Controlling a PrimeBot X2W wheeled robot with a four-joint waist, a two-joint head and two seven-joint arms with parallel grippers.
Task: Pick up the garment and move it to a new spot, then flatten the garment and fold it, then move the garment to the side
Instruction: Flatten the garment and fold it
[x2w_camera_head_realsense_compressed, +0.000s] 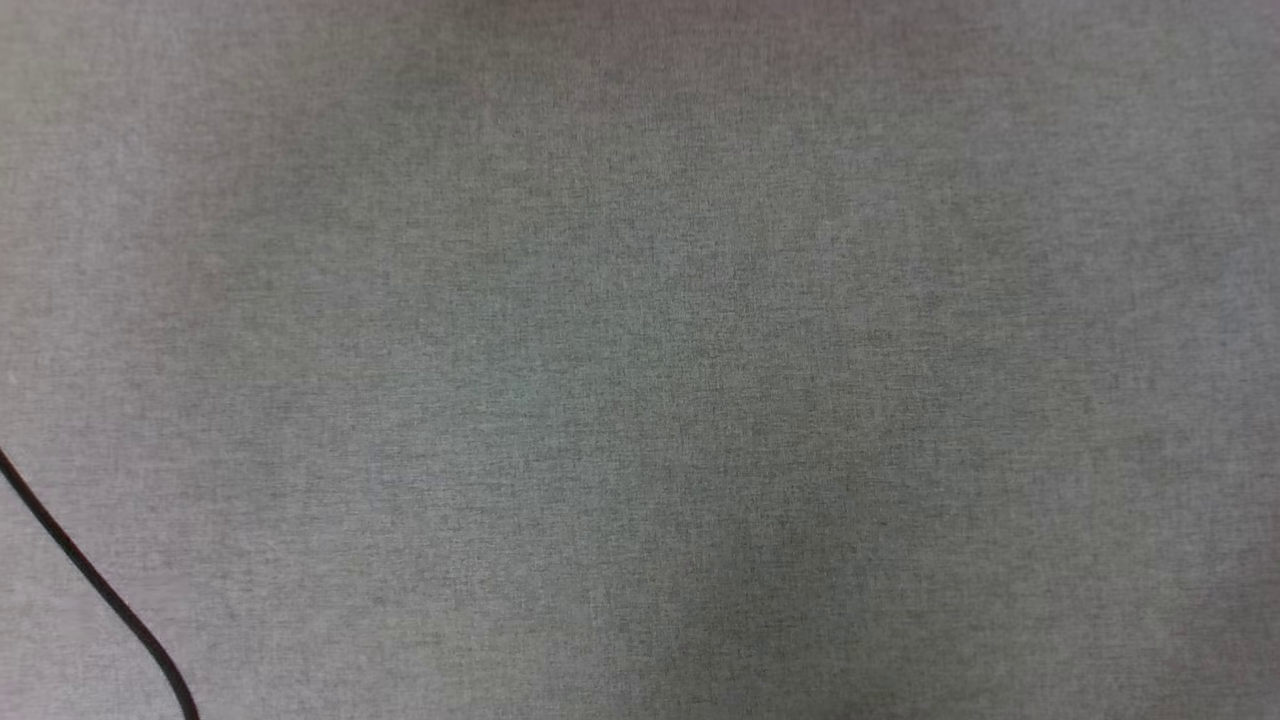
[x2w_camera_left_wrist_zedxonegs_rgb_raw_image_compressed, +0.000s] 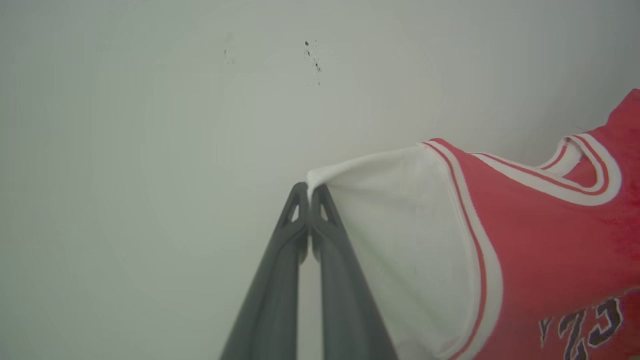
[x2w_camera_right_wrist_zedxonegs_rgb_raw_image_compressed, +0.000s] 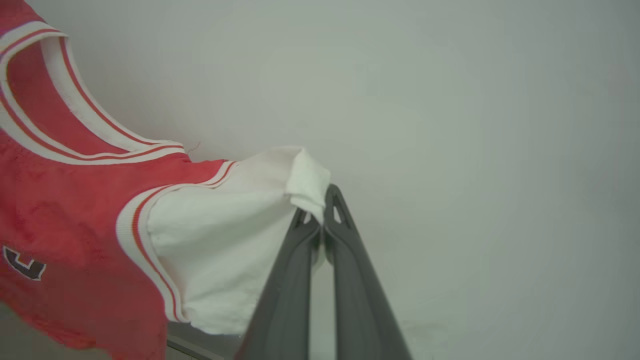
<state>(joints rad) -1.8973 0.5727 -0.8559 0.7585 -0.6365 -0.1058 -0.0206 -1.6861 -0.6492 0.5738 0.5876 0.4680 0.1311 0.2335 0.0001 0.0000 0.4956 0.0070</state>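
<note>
Each arm's jaws pinch a sleeve tip of the garment (x2w_camera_left_wrist_zedxonegs_rgb_raw_image_compressed: 525, 240).

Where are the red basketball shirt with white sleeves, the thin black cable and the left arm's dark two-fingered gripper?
Red basketball shirt (x2w_camera_left_wrist_zedxonegs_rgb_raw_image_compressed: 550, 240): left wrist view, on its red chest panel.
Thin black cable (x2w_camera_head_realsense_compressed: 100, 596): head view, lower left, mid-length.
Left gripper (x2w_camera_left_wrist_zedxonegs_rgb_raw_image_compressed: 310, 188): left wrist view, between its closed fingertips.

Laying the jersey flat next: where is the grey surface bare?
The grey surface is bare everywhere right of the black cable crossing the head view's lower-left corner; that corner is obstructed. The left gripper and right gripper each pinch a garment sleeve.
</note>
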